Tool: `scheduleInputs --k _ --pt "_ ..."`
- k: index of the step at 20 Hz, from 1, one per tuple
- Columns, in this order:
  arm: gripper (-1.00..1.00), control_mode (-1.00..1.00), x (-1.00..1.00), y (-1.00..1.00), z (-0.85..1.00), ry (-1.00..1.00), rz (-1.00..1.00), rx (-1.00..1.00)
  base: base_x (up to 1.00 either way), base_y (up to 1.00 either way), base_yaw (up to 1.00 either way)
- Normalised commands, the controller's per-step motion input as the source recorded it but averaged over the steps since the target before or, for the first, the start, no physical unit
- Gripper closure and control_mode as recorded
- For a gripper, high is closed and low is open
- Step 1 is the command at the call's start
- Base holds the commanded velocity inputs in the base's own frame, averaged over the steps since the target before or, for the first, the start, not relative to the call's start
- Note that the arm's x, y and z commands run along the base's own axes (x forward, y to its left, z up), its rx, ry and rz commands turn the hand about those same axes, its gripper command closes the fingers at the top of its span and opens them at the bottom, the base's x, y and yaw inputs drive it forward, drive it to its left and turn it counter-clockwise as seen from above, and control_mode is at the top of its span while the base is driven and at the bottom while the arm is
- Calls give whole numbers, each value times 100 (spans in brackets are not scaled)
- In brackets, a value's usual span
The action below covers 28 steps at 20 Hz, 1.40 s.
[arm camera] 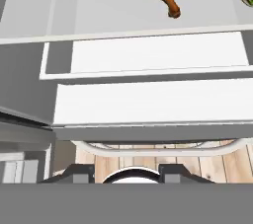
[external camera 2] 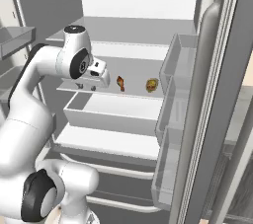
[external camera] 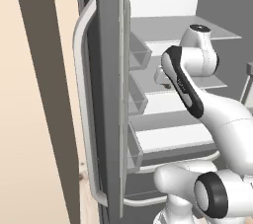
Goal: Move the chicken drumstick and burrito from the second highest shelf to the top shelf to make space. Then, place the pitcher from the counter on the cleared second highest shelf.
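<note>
Gripper (external camera 2: 86, 87) state we cannot tell, holding nothing over the second highest shelf (external camera 2: 138, 93), where chicken drumstick (external camera 2: 120, 83) and burrito (external camera 2: 152, 85) both rest to its right, unmoved.

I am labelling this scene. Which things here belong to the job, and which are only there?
For the job:
- chicken drumstick
- burrito
- second highest shelf, where both lie
- top shelf
- gripper, nothing between its fingers

Only there:
- drawer
- door bins
- fridge door handle
</note>
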Motion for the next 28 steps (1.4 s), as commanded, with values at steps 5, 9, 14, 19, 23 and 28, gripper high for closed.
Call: scheduleInputs --k 5,9,14,19,23,28 --pt "-100 -100 -6 -14 -1 -12 0 2 0 0 0" --pt "-100 -100 0 -59 0 -13 0 7 0 0 0" --pt "-100 -100 0 -46 -1 1 0 0 0 0 0" --pt "-100 -100 19 -15 -3 2 1 -2 0 0 0" --pt "-100 -100 41 0 -26 -11 3 -6 0 0 0" --pt "-100 -100 39 0 -50 -17 4 -3 0 0 0"
